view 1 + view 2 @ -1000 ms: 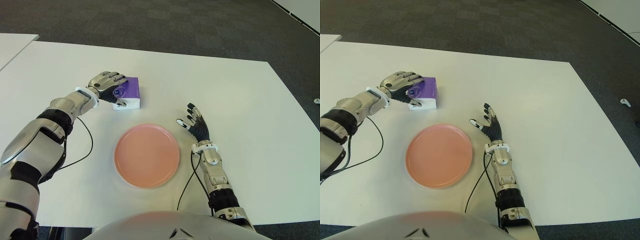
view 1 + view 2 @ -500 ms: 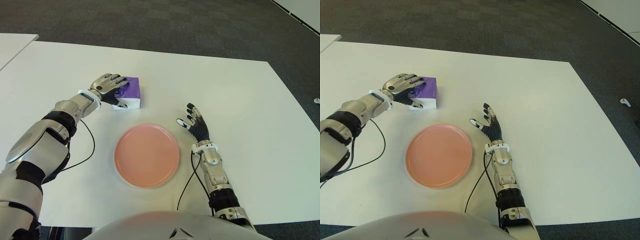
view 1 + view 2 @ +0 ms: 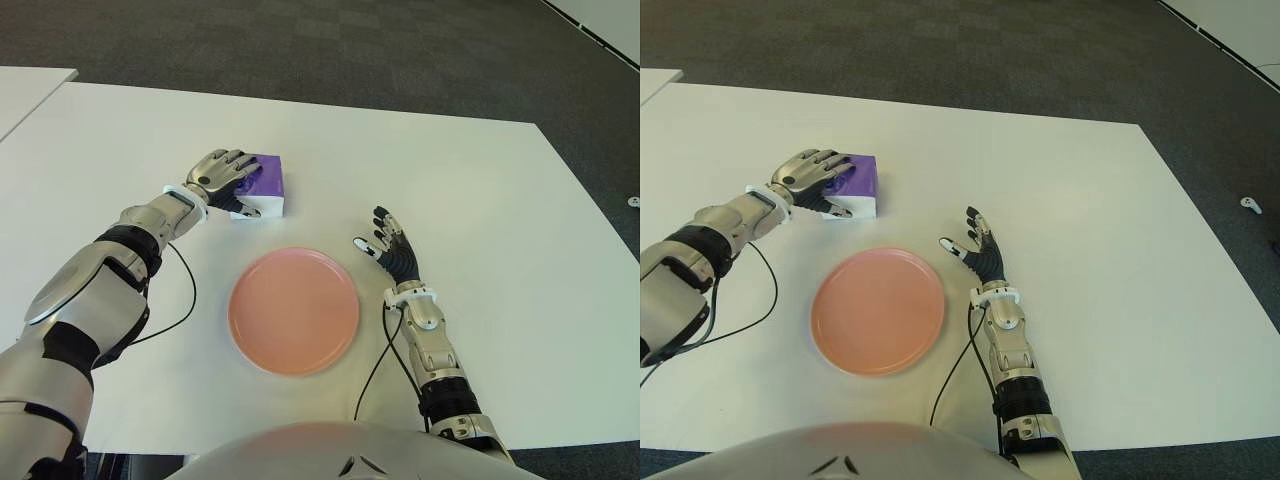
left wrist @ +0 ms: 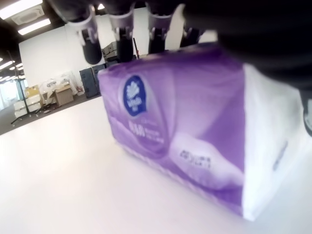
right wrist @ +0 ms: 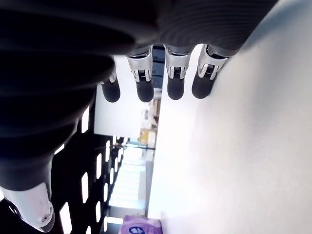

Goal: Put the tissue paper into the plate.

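Tissue paper, a purple-and-white soft pack (image 3: 262,187), sits on the white desk (image 3: 480,200), beyond the plate and toward the robot's left. Left hand (image 3: 228,178) lies over the pack's near-left end, fingers (image 3: 243,168) draped across the purple top, thumb down along the white side face. Wrist camera on that arm shows four fingertips hooked over the pack's top edge and the pack's underside flat against the desk; so fingers wrapped on it, pack not lifted. Round pink plate (image 3: 294,310) sits nearer the robot, centre of the desk, nothing in it; pack and plate are apart, with a strip of bare desk between. Right hand (image 3: 390,248) shows just beside the plate's right rim, palm toward the plate, fingers spread loose and holding nothing; its own wrist view confirms straight fingertips over bare desk. Black cables run from both forearms across the desk surface. Dark grey carpet floor (image 3: 400,50) beyond the far edge.
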`<control>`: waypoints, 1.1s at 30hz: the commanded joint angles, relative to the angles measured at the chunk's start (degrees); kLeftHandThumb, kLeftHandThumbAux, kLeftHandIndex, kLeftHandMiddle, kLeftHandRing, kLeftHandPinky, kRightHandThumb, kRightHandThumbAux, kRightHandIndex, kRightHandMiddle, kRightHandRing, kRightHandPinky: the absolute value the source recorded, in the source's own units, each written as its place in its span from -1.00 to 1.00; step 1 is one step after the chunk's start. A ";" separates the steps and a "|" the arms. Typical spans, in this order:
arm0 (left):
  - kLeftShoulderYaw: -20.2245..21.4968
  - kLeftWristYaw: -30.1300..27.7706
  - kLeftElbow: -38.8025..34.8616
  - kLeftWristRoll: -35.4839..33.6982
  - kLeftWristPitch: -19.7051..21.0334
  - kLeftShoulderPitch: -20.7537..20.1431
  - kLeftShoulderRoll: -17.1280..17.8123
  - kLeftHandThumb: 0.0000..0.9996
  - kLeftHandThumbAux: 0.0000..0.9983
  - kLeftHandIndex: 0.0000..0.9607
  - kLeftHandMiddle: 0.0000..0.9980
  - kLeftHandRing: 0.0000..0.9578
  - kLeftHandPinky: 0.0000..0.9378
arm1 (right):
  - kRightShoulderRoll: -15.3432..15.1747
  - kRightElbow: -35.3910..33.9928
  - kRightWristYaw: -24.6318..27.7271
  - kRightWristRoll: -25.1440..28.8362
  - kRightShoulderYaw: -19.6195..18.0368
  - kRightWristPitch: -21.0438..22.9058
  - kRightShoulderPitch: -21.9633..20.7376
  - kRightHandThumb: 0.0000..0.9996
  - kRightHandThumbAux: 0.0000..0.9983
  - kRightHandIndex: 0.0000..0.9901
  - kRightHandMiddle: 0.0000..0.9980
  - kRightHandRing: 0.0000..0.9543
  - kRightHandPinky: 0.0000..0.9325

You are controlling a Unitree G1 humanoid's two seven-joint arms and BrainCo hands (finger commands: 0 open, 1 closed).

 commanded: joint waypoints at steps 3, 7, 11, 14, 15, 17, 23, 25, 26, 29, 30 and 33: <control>-1.10 0.31 1.04 0.33 -0.34 2.10 -1.44 -1.00 -0.37 -1.00 -1.00 -1.00 -1.00 | 0.30 3.48 1.88 0.10 1.18 3.84 4.39 -1.00 0.31 -1.00 -1.00 -1.00 -1.00; -1.34 0.47 1.29 0.19 -0.09 2.52 -1.94 -1.00 -0.36 -1.00 -1.00 -1.00 -1.00 | 0.32 3.55 1.82 0.10 1.20 3.64 4.43 -1.00 0.32 -1.00 -1.00 -1.00 -1.00; -1.73 1.32 1.74 0.40 0.45 3.31 -2.48 -0.99 -0.36 -1.00 -1.00 -1.00 -1.00 | 0.33 3.69 1.75 0.10 1.19 3.42 4.43 -1.00 0.34 -1.00 -1.00 -1.00 -1.00; -2.20 2.45 2.41 0.72 0.90 4.15 -2.91 -0.97 -0.37 -1.00 -1.00 -1.00 -1.00 | 0.34 3.85 1.67 0.07 1.16 3.24 4.40 -1.00 0.35 -1.00 -1.00 -1.00 -1.00; -2.39 2.78 2.65 0.82 1.02 4.37 -3.04 -0.96 -0.37 -1.00 -1.00 -1.00 -1.00 | 0.33 3.93 1.63 0.05 1.15 3.18 4.38 -1.00 0.36 -1.00 -1.00 -1.00 -1.00; -2.72 3.12 3.02 0.97 1.23 4.56 -3.17 -0.96 -0.37 -1.00 -1.00 -1.00 -1.00 | 0.33 4.07 1.57 0.04 1.12 3.12 4.34 -1.00 0.36 -1.00 -1.00 -1.00 -1.00; -3.42 3.35 3.60 1.28 1.65 4.68 -3.22 -0.94 -0.38 -1.00 -1.00 -1.00 -1.00 | 0.27 3.99 1.59 0.09 1.05 3.22 4.35 -1.00 0.37 -1.00 -1.00 -1.00 -1.00; -3.65 3.38 3.78 1.41 1.86 4.91 -3.14 -0.94 -0.38 -1.00 -1.00 -1.00 -1.00 | 0.23 3.92 1.57 0.05 1.06 3.30 4.38 -1.00 0.38 -1.00 -1.00 -1.00 -1.00; -3.78 3.37 3.86 1.46 1.98 5.03 -3.08 -0.94 -0.38 -1.00 -1.00 -1.00 -1.00 | 0.22 3.87 1.56 0.04 1.06 3.36 4.39 -1.00 0.38 -1.00 -1.00 -1.00 -1.00; -4.54 3.52 4.39 1.81 2.53 5.81 -2.81 -0.94 -0.38 -1.00 -1.00 -1.00 -1.00 | 0.24 3.80 1.55 0.09 1.06 3.37 4.43 -1.00 0.38 -1.00 -1.00 -1.00 -1.00; -4.77 3.58 4.53 1.88 2.69 5.97 -2.76 -0.94 -0.38 -1.00 -1.00 -1.00 -1.00 | 0.25 3.80 1.56 0.10 1.06 3.34 4.44 -1.00 0.38 -1.00 -1.00 -1.00 -1.00; -5.65 3.98 5.06 2.27 3.43 6.47 -2.71 -0.95 -0.38 -1.00 -1.00 -1.00 -1.00 | 0.32 3.97 1.56 0.15 1.09 3.10 4.45 -1.00 0.39 -1.00 -1.00 -1.00 -1.00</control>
